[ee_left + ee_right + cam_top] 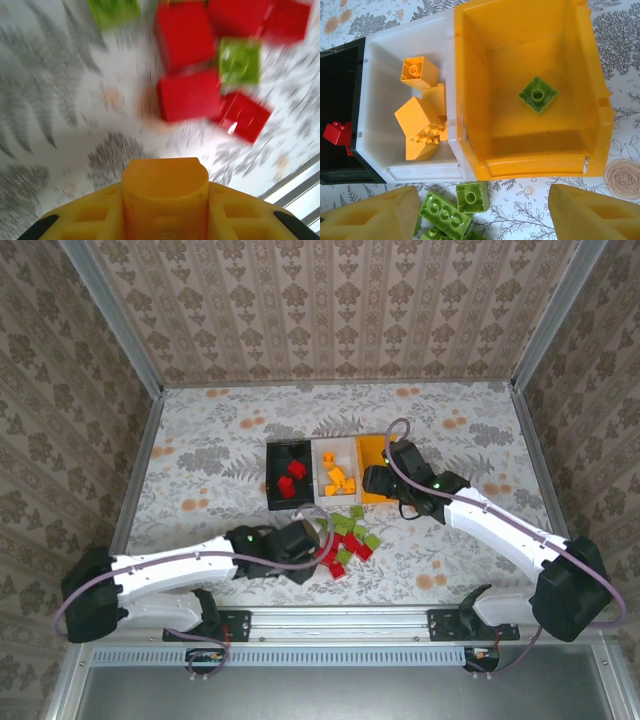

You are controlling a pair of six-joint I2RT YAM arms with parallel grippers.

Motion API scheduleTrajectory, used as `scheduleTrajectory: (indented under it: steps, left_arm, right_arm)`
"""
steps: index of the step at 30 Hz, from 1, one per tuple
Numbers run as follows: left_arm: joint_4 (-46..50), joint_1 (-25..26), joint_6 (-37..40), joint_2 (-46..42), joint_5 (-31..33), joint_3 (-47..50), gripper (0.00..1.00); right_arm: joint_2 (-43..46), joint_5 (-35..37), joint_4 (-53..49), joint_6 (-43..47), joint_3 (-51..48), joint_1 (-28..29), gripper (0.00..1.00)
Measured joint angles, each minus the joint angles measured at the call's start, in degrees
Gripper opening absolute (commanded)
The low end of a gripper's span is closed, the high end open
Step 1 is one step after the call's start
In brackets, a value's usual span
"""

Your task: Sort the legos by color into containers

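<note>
Overhead, found the black bin [288, 452], white bin [337, 446] and orange bin [372, 446] in a row on the table [200, 440], with a loose pile [345, 538] of red and green legos just in front. Saw the right fingers [375, 215] spread wide near the orange bin's front rim, gripping nothing, both cut off by the frame's bottom. Counted one green lego [537, 94] inside the orange bin, orange legos [417, 117] in the white bin, and a red lego [337, 132] cropped at the picture's edge in the black one. Could not tell whether the left fingers [165, 200] were apart or together: view blurred, red legos [187, 95] smeared.
</note>
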State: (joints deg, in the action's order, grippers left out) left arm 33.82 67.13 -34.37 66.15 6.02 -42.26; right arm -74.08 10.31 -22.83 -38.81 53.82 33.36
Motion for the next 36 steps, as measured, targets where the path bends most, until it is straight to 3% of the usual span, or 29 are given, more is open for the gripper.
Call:
scheduleTrajectory:
  steps: [6,11,20,23,28,32,36]
  left_arm:
    - [-5.4,-10.4,6.6,3.6,0.2,-9.2,0.34]
    - [-10.2,-16.6,11.7,17.6,-0.4,-20.6,0.34]
    - [-11.3,-22.6,15.0,38.5,-2.6,-38.3,0.34]
    - [-10.7,-23.3,15.3,42.7,-3.0,-42.8,0.41]
    - [-9.3,-23.7,15.9,46.3,-4.2,-47.5,0.62]
    - [-9.3,-23.7,15.5,46.0,-5.5,-49.2,0.78]
    - [-10.6,-23.7,14.3,42.0,-7.8,-47.3,0.87]
  right_arm:
    - [2.2,0.0,0.0,-0.7,-2.4,0.0,0.7]
    - [3.3,0.0,0.0,-0.9,-4.2,0.0,0.7]
    - [6.1,-1.5,-0.1,-1.0,-8.9,0.0,0.7]
    - [7.0,-3.6,-0.1,-0.7,-11.2,0.1,0.69]
    - [8.4,-7.3,0.0,0.1,-15.2,1.6,0.68]
    - [8.5,-9.7,0.0,1.8,-16.5,4.5,0.67]
    - [8.5,-10.6,0.8,3.6,-16.6,7.7,0.65]
